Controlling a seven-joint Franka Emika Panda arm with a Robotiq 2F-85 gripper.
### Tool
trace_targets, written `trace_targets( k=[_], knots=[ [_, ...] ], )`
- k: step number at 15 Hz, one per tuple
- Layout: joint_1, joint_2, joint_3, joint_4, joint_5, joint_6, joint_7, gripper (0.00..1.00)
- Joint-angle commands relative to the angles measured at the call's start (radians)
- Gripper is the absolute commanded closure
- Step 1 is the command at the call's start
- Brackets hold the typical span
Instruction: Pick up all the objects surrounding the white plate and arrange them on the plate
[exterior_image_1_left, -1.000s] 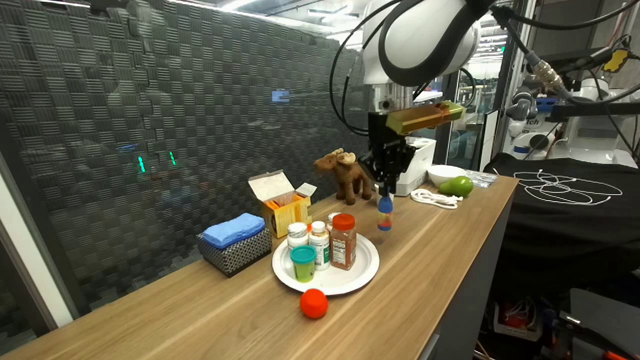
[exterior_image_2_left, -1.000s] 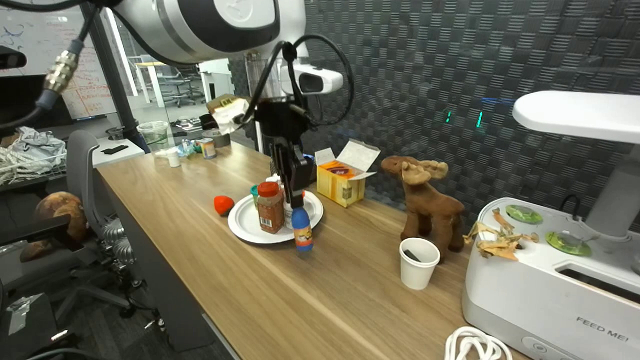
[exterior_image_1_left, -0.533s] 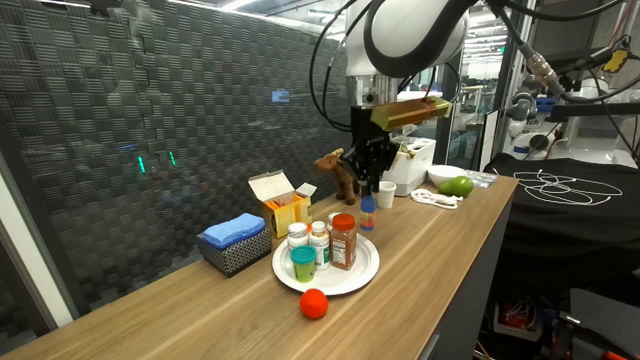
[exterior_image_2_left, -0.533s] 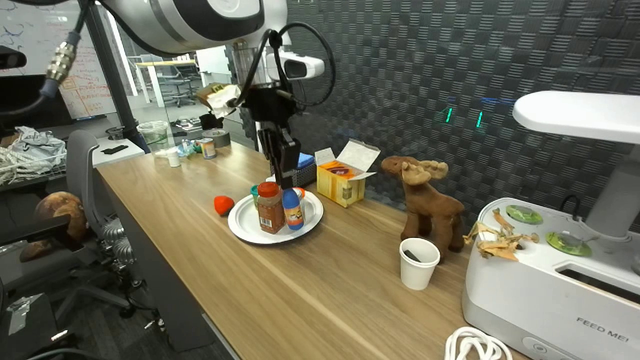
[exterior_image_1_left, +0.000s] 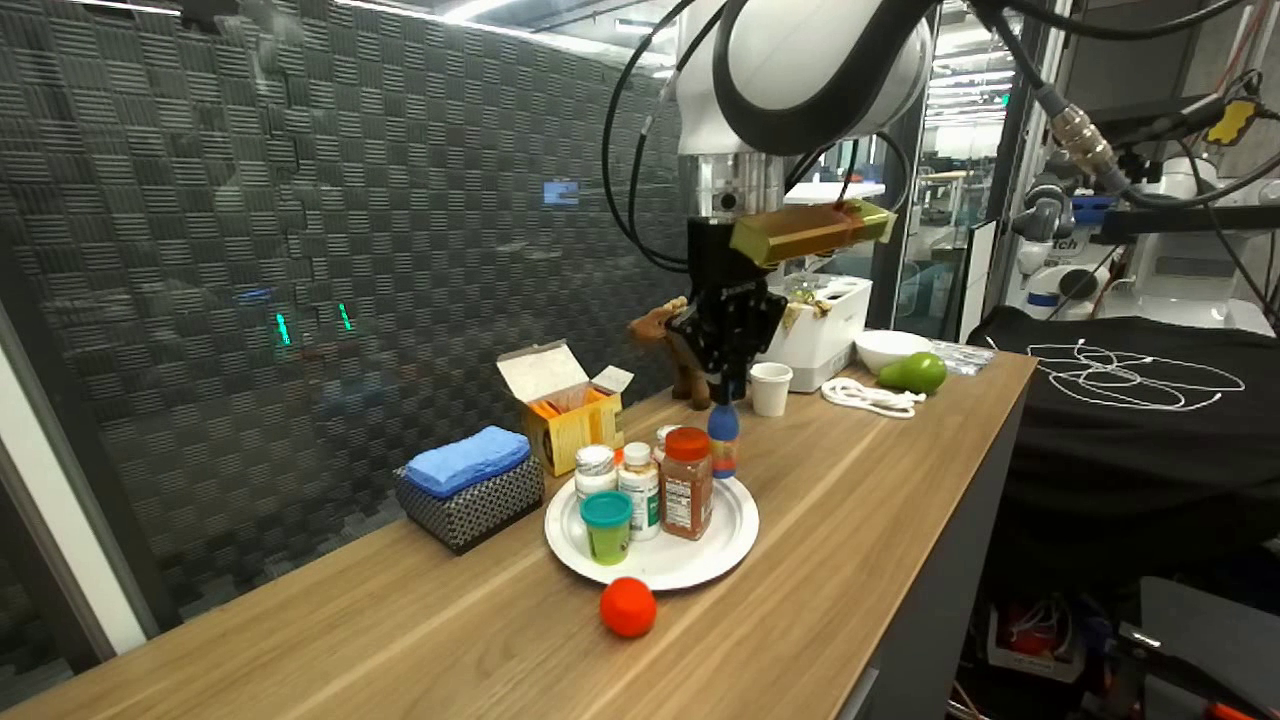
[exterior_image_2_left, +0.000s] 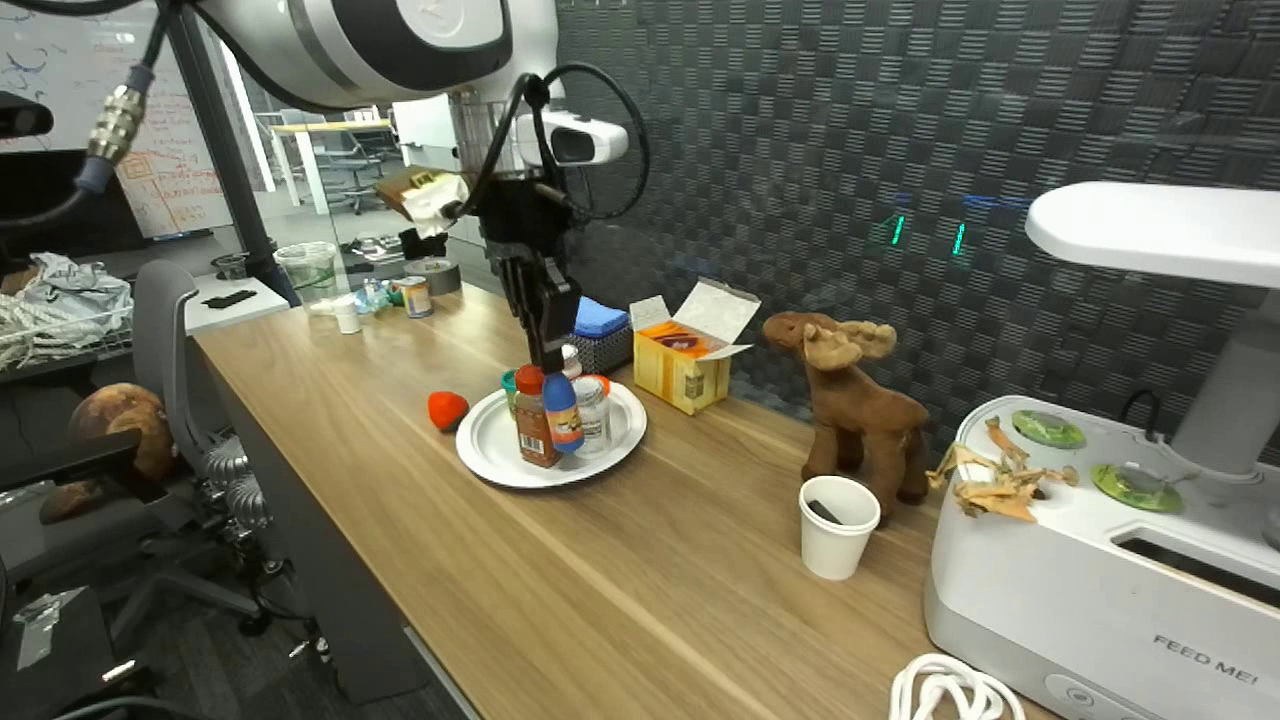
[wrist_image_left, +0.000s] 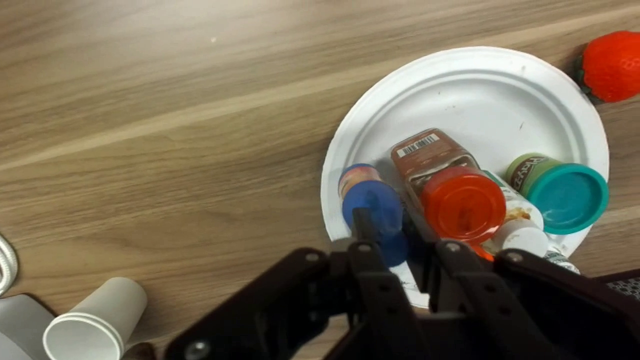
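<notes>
Blue bottle: shifted left, over the plate, its cap clenched in my gripper; contact below unclear. Aboard: red-capped jar, tub, white-capped bottles. Outstanding, I judge: its release, then red piece, on the table just beside the plate.

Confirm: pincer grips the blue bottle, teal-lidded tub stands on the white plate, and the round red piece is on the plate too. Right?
No: the round red piece lies off the white plate, on the wooden table beside it, as both exterior views show. The rest stands: the pincer grips the blue bottle, and the teal-lidded tub is on the plate.
</notes>
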Motion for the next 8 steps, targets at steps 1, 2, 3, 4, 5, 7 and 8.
trace_targets(
  k=[1, 2, 3, 4, 5, 7, 8],
  knots=[
    [0.001, 0.017, -0.004, 0.008, 0.012, 0.011, -0.014, 0.91],
    [0.001, 0.024, -0.005, 0.007, 0.014, 0.012, -0.016, 0.91],
    [0.000, 0.030, -0.006, 0.007, 0.018, 0.016, -0.018, 0.91],
    [-0.003, 0.037, -0.005, 0.008, 0.038, 0.019, -0.031, 0.91],
    [-0.005, 0.044, -0.004, 0.010, 0.053, 0.020, -0.039, 0.91],
    [-0.007, 0.053, -0.002, 0.013, 0.079, 0.024, -0.053, 0.90],
    [-0.006, 0.054, -0.002, 0.016, 0.089, 0.026, -0.059, 0.90]
  ],
)
